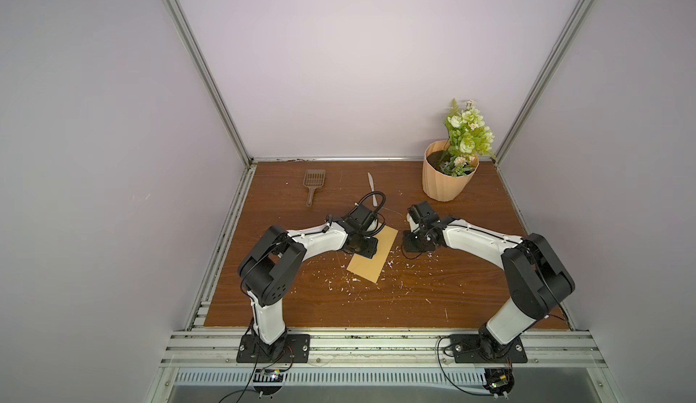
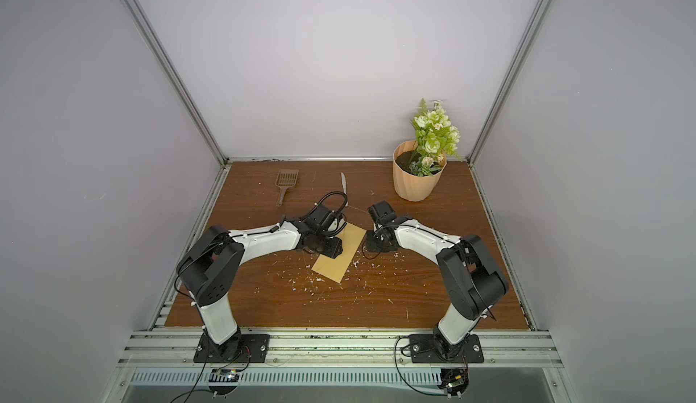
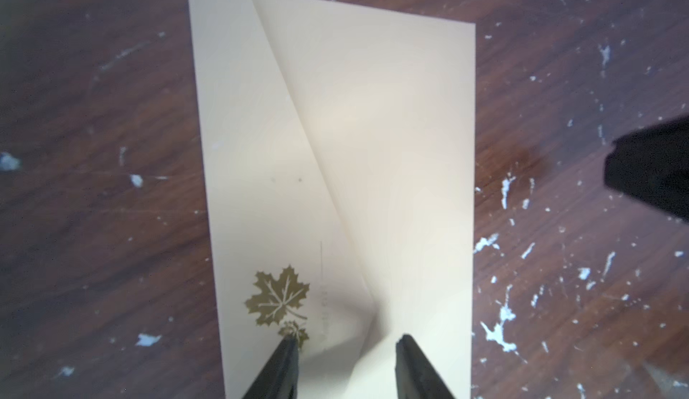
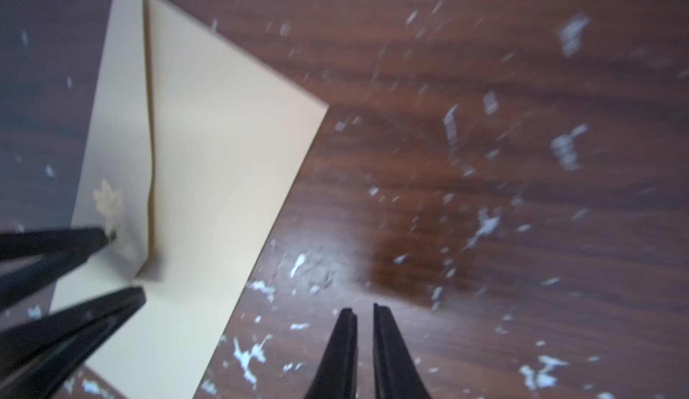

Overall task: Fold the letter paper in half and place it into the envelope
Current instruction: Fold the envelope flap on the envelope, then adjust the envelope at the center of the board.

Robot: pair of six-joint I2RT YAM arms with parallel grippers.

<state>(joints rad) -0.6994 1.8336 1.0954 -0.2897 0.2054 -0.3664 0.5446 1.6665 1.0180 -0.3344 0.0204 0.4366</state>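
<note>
The envelope (image 1: pixel 371 256) (image 2: pixel 339 256) lies flat and slanted on the wooden table between the two arms, tan in both top views. In the wrist views the envelope (image 3: pixel 391 136) (image 4: pixel 223 155) looks pale, with its pointed flap down and a gold leaf print (image 3: pixel 277 298). My left gripper (image 3: pixel 348 339) (image 1: pixel 367 250) is open just over it, one fingertip on each side of the flap's point, holding nothing. My right gripper (image 4: pixel 364 307) (image 1: pixel 412 246) hangs over bare table beside the envelope's right edge. Its jaws stand a narrow gap apart and are empty. The letter paper shows in no view.
A peach flower pot (image 1: pixel 448 179) stands at the back right. A brown slotted scoop (image 1: pixel 312 186) and a white knife (image 1: pixel 372 188) lie near the back edge. Small white scraps (image 1: pixel 354 280) litter the table around the envelope. Walls close in three sides.
</note>
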